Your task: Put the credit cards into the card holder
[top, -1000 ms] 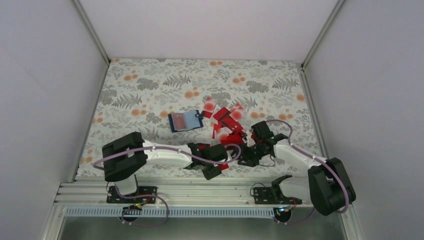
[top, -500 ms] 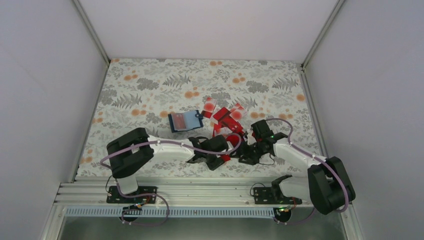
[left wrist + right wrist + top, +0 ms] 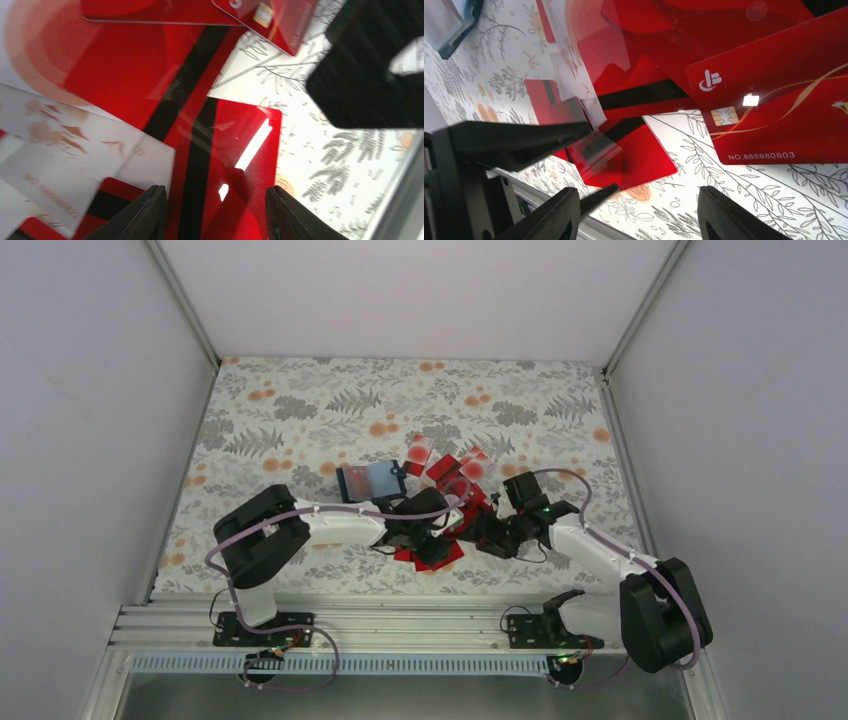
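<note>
The credit cards (image 3: 452, 473) lie in a loose red pile right of the navy card holder (image 3: 370, 480); more red cards (image 3: 432, 552) lie nearer the front edge. My left gripper (image 3: 432, 536) is low over these, open, its fingers (image 3: 150, 212) either side of a red card with a dark stripe (image 3: 235, 165). My right gripper (image 3: 482, 534) is close beside it, open over bare cloth (image 3: 674, 205), with nothing between its fingers (image 3: 724, 215). A red card with a chip and gold lines (image 3: 774, 100) lies just ahead of it. The holder's corner (image 3: 449, 22) shows at the top left.
The flowered tablecloth (image 3: 300, 410) covers the table between white walls. The left gripper's black finger (image 3: 514, 142) reaches into the right wrist view, very close to my right fingers. The metal rail (image 3: 400, 625) runs along the near edge.
My left gripper has moved away from the near edge, up to the cards, and its jaws have narrowed. The right gripper has shifted slightly away from the near edge too, its opening unchanged.
</note>
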Motion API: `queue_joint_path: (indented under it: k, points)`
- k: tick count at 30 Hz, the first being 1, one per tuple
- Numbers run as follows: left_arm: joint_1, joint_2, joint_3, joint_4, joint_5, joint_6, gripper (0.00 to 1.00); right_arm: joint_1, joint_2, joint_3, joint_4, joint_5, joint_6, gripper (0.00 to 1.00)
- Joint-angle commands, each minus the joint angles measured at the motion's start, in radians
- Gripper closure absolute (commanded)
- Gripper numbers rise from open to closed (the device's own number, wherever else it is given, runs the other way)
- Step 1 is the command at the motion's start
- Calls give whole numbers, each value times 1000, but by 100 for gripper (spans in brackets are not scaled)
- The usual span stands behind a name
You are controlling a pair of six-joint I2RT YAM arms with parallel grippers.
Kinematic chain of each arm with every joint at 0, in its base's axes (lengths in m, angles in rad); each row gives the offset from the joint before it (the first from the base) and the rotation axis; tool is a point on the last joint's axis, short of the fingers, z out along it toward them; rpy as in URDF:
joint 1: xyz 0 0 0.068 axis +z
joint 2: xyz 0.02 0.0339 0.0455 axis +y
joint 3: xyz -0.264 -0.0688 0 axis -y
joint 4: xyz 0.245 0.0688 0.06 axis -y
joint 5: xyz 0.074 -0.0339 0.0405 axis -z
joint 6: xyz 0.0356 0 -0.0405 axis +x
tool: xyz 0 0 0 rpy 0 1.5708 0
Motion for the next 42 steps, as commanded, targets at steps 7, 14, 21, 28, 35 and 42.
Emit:
queue_joint_path:
  k: [7, 14, 21, 28, 35, 42]
  points:
    - [15, 65, 41, -173, 267, -55, 50, -5, -50, -41, 66, -48, 154, 40]
    - [37, 53, 41, -174, 352, -87, 49, -5, -53, -148, 118, -103, 218, 40]
    - [81, 1, 0, -162, 378, -74, 49, 0, -72, -228, 222, -155, 269, 40]
    - [88, 25, -14, -141, 368, -58, 48, 16, 25, -224, 290, -174, 252, 41]
    - [88, 77, -19, -63, 493, -82, 46, 20, 95, -226, 379, -196, 248, 41]
    - [95, 91, -34, 18, 567, -113, 46, 20, 193, -217, 478, -257, 207, 43]
